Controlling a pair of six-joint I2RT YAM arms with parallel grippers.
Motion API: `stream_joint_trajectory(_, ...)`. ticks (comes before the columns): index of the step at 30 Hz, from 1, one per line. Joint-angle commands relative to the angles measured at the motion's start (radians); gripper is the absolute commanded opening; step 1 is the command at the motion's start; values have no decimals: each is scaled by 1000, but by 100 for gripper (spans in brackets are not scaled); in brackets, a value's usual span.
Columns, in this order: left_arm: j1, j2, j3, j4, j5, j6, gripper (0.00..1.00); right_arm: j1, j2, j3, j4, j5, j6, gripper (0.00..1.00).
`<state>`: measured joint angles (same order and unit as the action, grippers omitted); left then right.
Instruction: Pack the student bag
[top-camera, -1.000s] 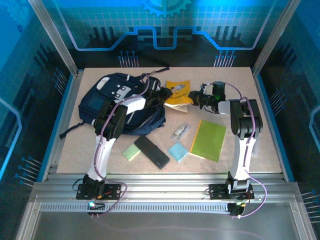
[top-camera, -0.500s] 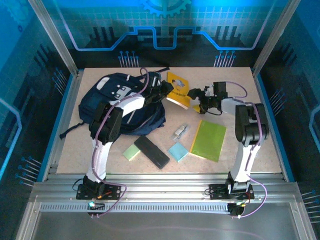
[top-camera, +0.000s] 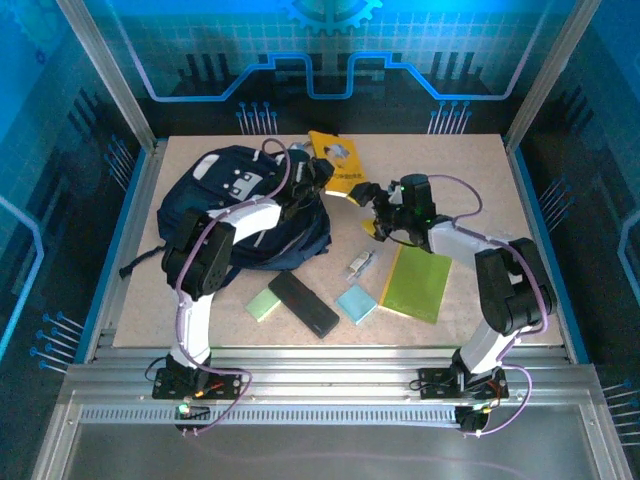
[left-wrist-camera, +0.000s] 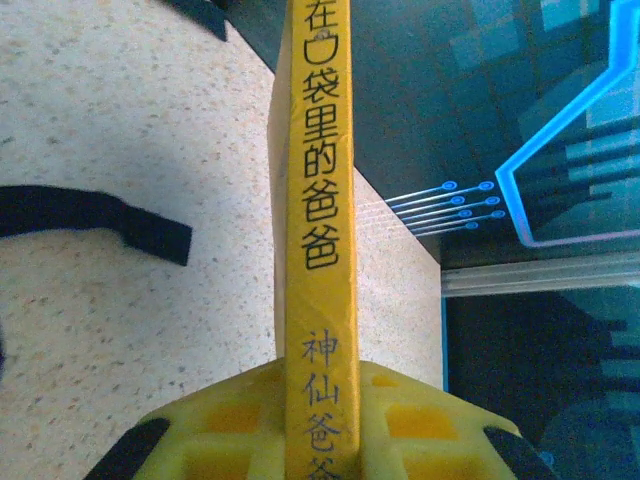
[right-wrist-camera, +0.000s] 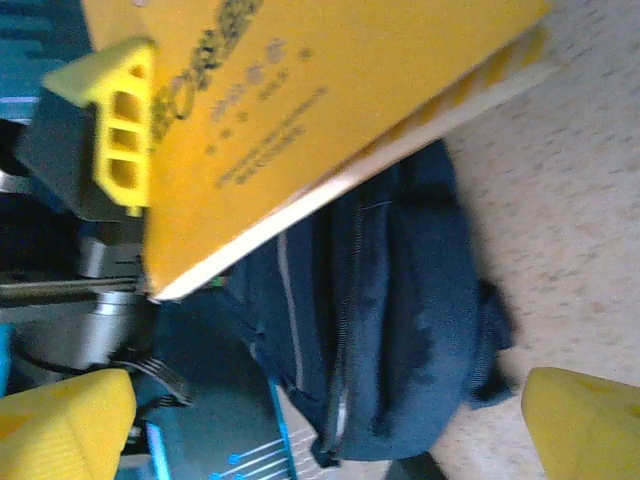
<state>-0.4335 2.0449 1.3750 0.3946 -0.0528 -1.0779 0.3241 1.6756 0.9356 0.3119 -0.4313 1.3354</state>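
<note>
Left wrist view: a yellow book (left-wrist-camera: 318, 150) is clamped by its spine between the yellow fingers (left-wrist-camera: 225, 420) of the left gripper (left-wrist-camera: 320, 400), with the table (left-wrist-camera: 120, 300) seen beyond. In the top external view the student bag (top-camera: 225, 200) is seen lying under and to the left of the left gripper (top-camera: 318, 172). The right gripper (top-camera: 370, 210) is placed just right of the book, jaws spread wide, nothing between them. In the right wrist view the bag is seen ahead of those spread fingers (right-wrist-camera: 60, 420), beneath the book. A black case (top-camera: 303, 303), green folder (top-camera: 418, 280) and pale blue pad (top-camera: 357, 303) are seen closer to the arm bases than either gripper.
</note>
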Motion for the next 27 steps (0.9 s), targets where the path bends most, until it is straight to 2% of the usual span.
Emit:
stream_joint_trajectory(1,-14,-112,-83,189,-99,-79,0,36,22,-20,261,134,214,99)
stream_joint_trajectory(5,-21,-175,-168,227,-138,-99,0,87,88,-18,376,206,297,98)
stream_joint_trajectory(10,-26,-210,-240,287,-193,-115,0,143,194,-5,524,220,419,97)
stream_joint_trajectory(15,-35,-206,-248,309,-193,-141,0,165,259,25,590,243,457,97)
stream_joint_trajectory(18,-43,-203,-271,335,-185,-178,0,161,278,38,614,274,441,91)
stream_joint_trajectory(20,-49,-204,-285,335,-184,-190,0,155,280,45,616,296,425,80)
stream_joint_trajectory(22,-53,-207,-297,336,-174,-199,0,144,280,58,607,312,393,59)
stream_joint_trajectory(27,-66,-223,-334,332,-133,-218,0,113,289,93,569,280,358,24)
